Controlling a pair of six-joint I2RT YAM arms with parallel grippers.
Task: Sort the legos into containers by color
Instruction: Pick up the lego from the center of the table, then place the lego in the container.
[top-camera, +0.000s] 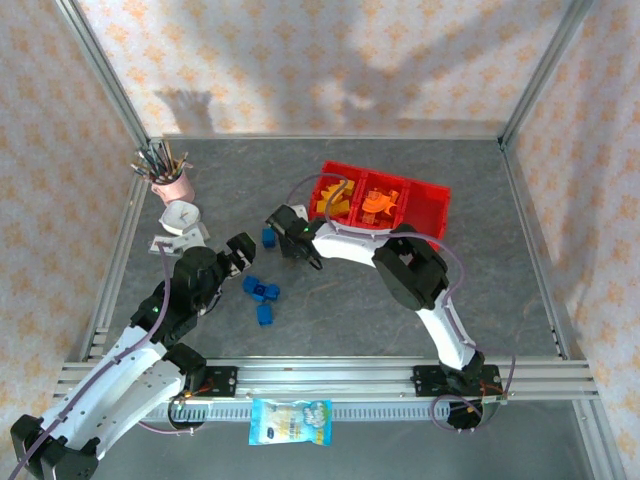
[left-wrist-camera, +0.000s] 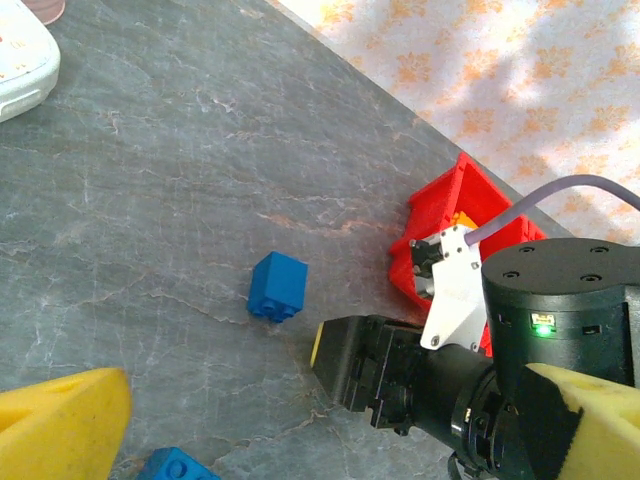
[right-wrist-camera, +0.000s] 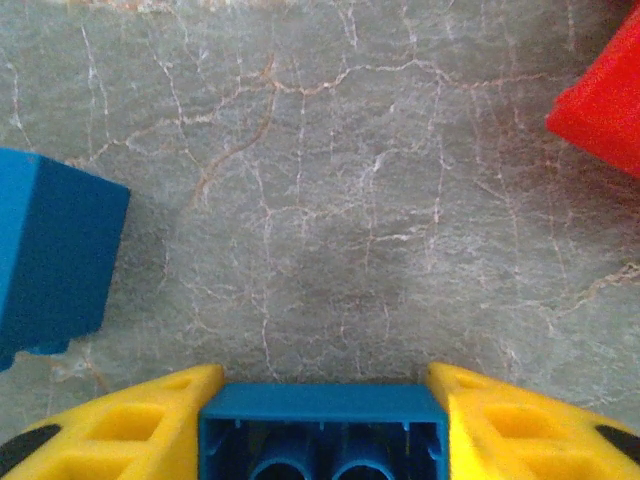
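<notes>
- Yellow bricks (top-camera: 333, 203) and orange bricks (top-camera: 381, 203) sit sorted in the red tray (top-camera: 434, 190); its right compartment looks empty.
- Right hand (right-wrist-camera: 322, 392) is clamped on a blue brick (right-wrist-camera: 322, 412); left hand (top-camera: 240, 252) is apart.
- Loose blue bricks (top-camera: 262, 292) lie on the worktop (top-camera: 350, 320), left of the tray.

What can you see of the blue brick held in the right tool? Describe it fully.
The blue brick is glossy plastic. Its hollow underside faces the wrist camera, showing thin walls and two round tubes inside. It sits level, pinched on both sides between the yellow fingers of the right tool, above the grey table. Whether it touches the table cannot be told.
</notes>
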